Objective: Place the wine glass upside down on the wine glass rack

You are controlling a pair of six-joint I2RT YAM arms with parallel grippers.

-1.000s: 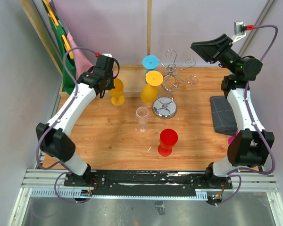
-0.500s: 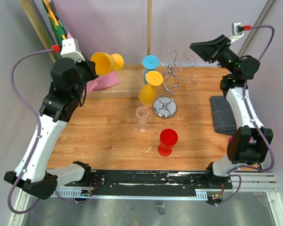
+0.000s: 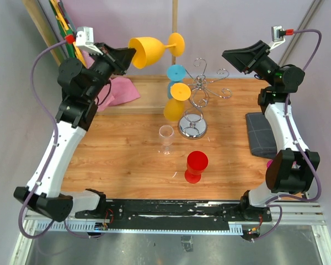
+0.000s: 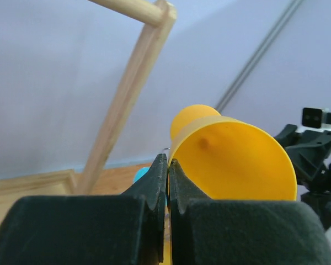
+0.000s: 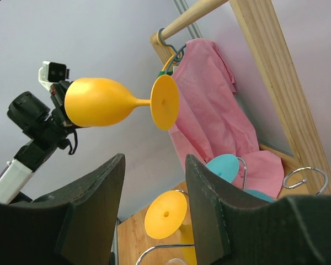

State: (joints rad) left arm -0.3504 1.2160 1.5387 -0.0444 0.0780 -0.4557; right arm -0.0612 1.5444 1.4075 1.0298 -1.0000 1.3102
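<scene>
My left gripper is raised high at the back left, shut on the rim of a yellow wine glass. The glass lies sideways in the air, its foot pointing right toward the wine glass rack. In the left wrist view the shut fingertips pinch the rim of the yellow glass. The chrome rack carries an upside-down yellow glass and a blue one. My right gripper hovers open and empty, high at the back right. Its wrist view faces the held glass.
A clear glass and a red glass stand upright in front of the rack's round base. A grey cloth lies at the right edge. A pink cloth hangs at the back left by a wooden frame.
My left arm has lifted the yellow glass from the table at the left, swung it up and to the right, and tipped it sideways. The right arm has not moved.
</scene>
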